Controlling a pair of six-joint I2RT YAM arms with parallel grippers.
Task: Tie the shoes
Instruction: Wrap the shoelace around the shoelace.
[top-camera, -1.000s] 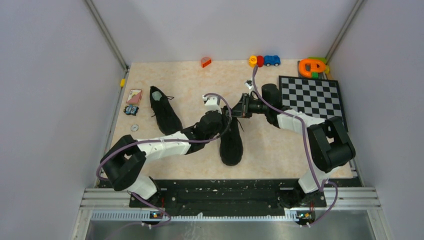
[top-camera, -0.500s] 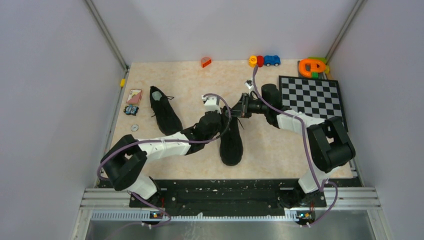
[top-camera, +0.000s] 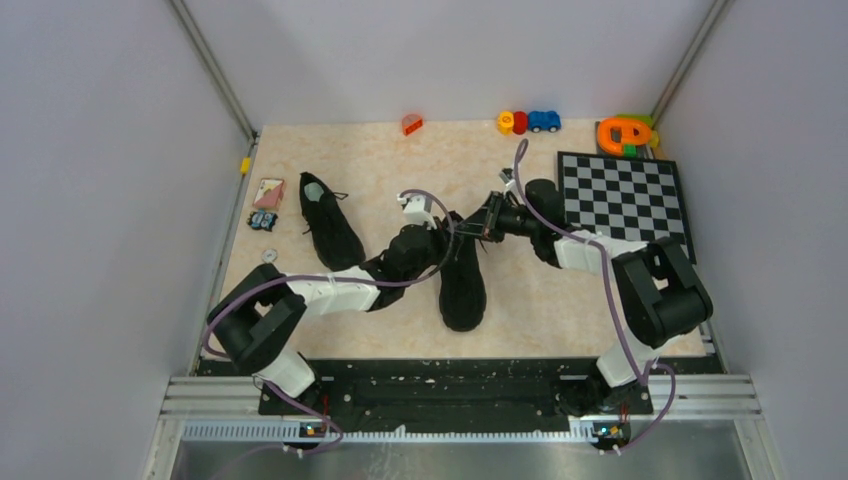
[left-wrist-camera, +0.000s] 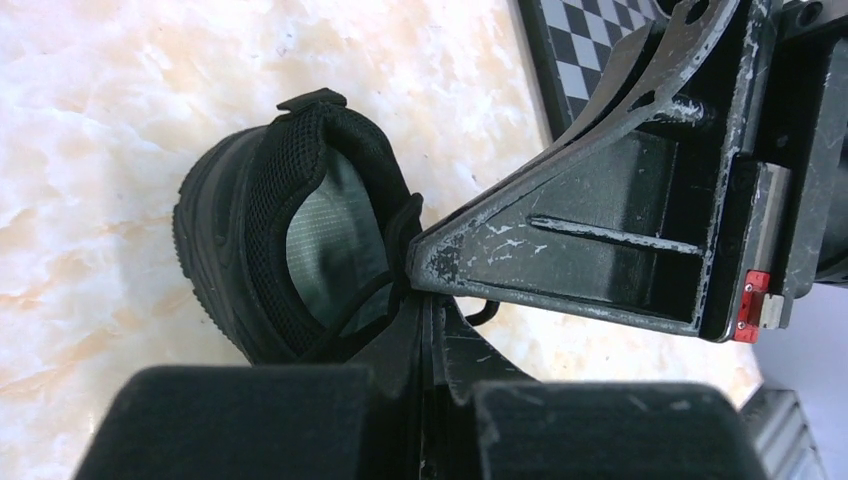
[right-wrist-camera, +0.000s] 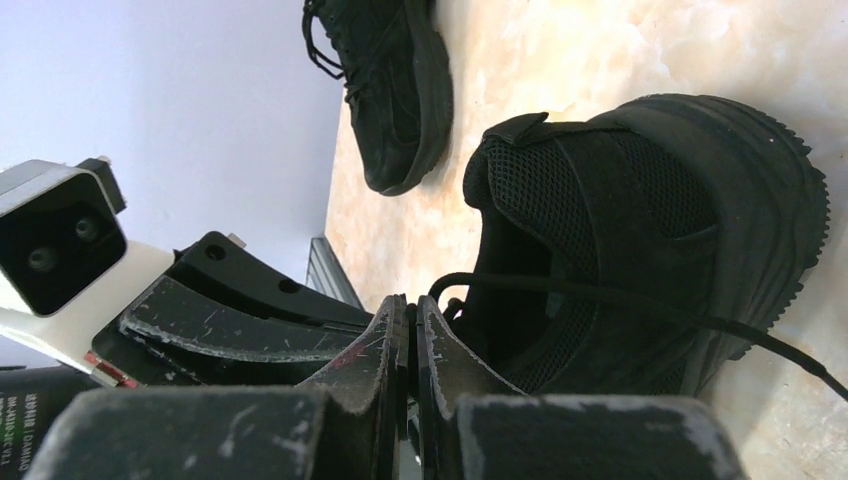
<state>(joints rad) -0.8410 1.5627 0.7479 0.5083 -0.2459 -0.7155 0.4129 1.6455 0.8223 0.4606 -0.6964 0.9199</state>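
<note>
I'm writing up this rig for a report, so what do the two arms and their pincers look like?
The left arm and right arm have white links, bulky black joints and a greyish-purple cable looping alongside. The left pincer and right pincer are black, tapering, scuffed silvery, each with a small red tab at the base.

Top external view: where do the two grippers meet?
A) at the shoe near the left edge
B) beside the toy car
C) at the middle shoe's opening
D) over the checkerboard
C: the left gripper and right gripper meet tip to tip at the opening of the middle shoe; the other shoe lies apart.
</note>
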